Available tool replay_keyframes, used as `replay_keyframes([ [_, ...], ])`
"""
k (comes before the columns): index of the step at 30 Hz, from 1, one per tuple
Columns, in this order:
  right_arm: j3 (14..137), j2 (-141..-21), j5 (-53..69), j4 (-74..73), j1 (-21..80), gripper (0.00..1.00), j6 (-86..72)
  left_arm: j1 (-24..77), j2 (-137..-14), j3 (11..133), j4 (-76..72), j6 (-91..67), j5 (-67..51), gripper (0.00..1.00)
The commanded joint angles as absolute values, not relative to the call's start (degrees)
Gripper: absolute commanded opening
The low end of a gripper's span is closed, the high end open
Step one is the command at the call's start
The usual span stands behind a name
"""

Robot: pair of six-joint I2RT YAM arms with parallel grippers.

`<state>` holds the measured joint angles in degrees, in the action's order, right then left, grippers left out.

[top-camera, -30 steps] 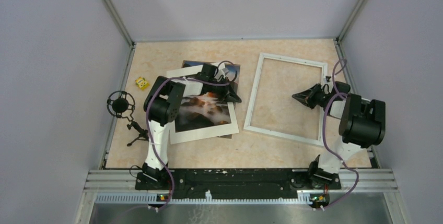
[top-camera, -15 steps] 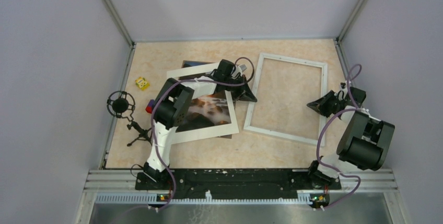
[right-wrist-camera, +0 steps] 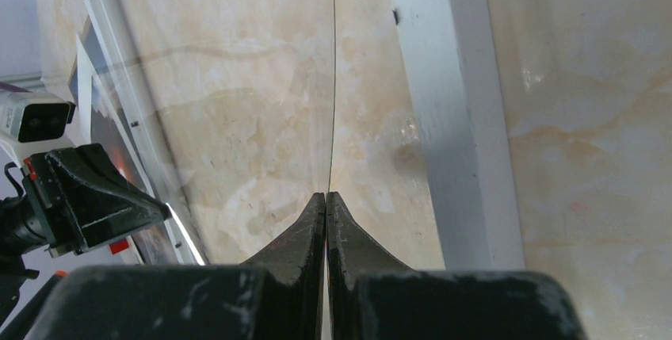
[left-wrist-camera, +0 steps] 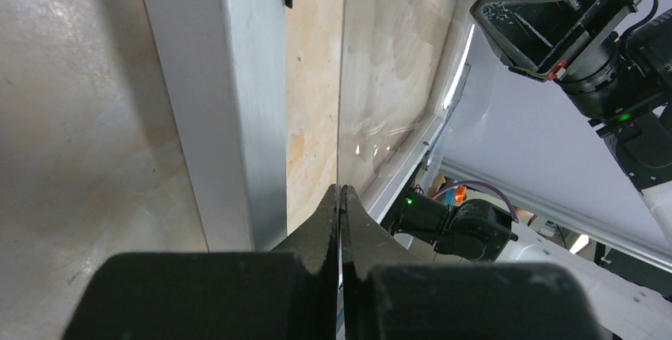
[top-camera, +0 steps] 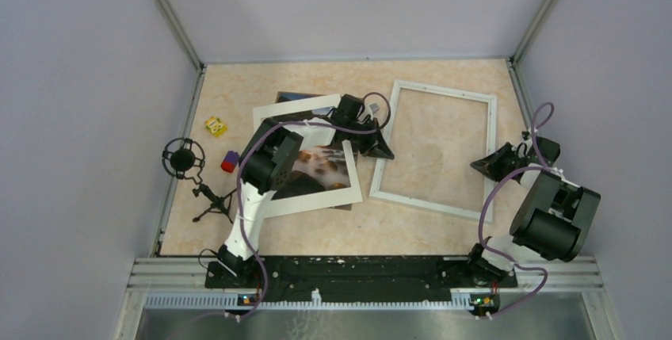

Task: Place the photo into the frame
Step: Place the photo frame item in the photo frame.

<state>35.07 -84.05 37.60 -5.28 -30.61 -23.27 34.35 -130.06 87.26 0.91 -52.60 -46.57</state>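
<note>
The white-barred frame (top-camera: pixel 442 89) lies flat at the right middle of the table. Its bar shows in the left wrist view (left-wrist-camera: pixel 230 102) and in the right wrist view (right-wrist-camera: pixel 452 118). The photo (top-camera: pixel 321 167) lies to the left under a white mat (top-camera: pixel 309 200), with a dark corner (top-camera: pixel 292 96) sticking out. My left gripper (top-camera: pixel 386 150) is at the frame's left bar, shut on the edge of a clear pane (left-wrist-camera: pixel 342 78). My right gripper (top-camera: pixel 478 164) is at the frame's right bar, shut on the pane's opposite edge (right-wrist-camera: pixel 332 78). The pane (top-camera: pixel 432 150) spans the frame opening.
A small yellow block (top-camera: pixel 215 126) and a purple and red block (top-camera: pixel 229 161) lie left of the mat. A black microphone on a small tripod (top-camera: pixel 184 158) stands at the left edge. Walls close the table at the left, back and right.
</note>
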Motion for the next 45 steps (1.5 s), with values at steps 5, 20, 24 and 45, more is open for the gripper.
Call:
replay_keyframes([
  [5,33.7,-83.9,37.3,-5.3,-31.8,0.00,-21.4,34.7,-129.3,88.9,1.5,-52.4,-46.0,0.00],
  [20,34.3,-83.7,35.9,-7.4,-33.7,0.00,-20.6,35.0,-129.2,88.9,1.1,-53.4,-46.9,0.00],
  [24,34.1,-83.7,36.1,-7.7,-33.8,0.00,-20.4,35.3,-128.6,88.9,1.1,-53.5,-46.9,0.00],
  [45,33.9,-82.8,37.4,-8.6,-33.8,0.00,-20.6,34.3,-124.9,86.6,2.4,-52.7,-46.8,0.00],
])
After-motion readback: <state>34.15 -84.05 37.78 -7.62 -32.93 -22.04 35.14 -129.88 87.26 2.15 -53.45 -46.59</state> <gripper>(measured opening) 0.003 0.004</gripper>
